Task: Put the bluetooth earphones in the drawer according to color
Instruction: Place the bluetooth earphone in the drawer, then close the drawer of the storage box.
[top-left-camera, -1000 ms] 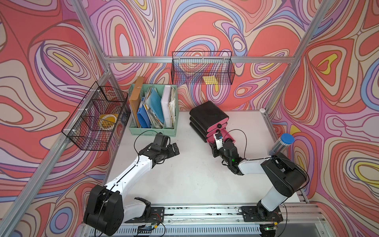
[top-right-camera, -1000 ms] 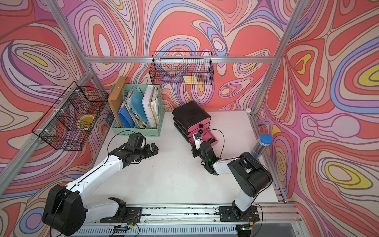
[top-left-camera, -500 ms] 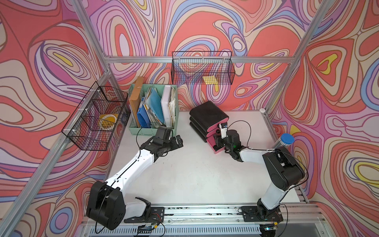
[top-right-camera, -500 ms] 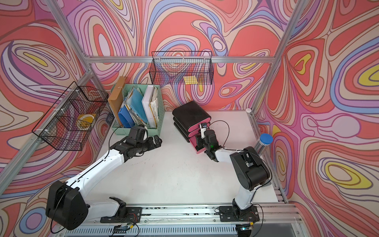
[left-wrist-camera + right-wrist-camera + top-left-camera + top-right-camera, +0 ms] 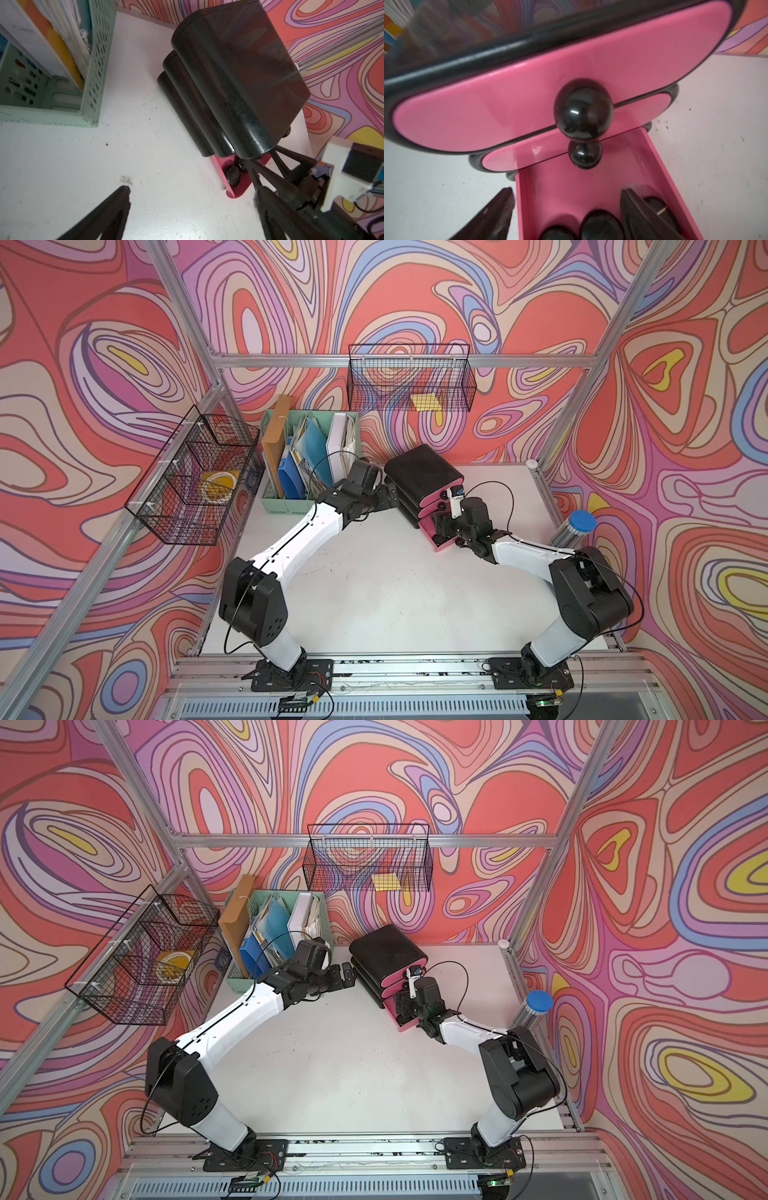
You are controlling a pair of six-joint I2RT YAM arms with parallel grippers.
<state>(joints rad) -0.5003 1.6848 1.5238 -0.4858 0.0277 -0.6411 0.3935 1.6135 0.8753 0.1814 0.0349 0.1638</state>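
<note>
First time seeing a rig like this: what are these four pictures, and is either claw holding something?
Two white-and-black robot arms stand on a rail at the front of a white table. Two pictures look down from overhead; the other two come from cameras on the arms' wrists. At the back stand a green file box and a black cabinet with pink drawers; its bottom drawer is pulled out, with black earphones inside. The right gripper hangs open over that drawer; the left gripper is open beside the cabinet. Neither holds anything.
</note>
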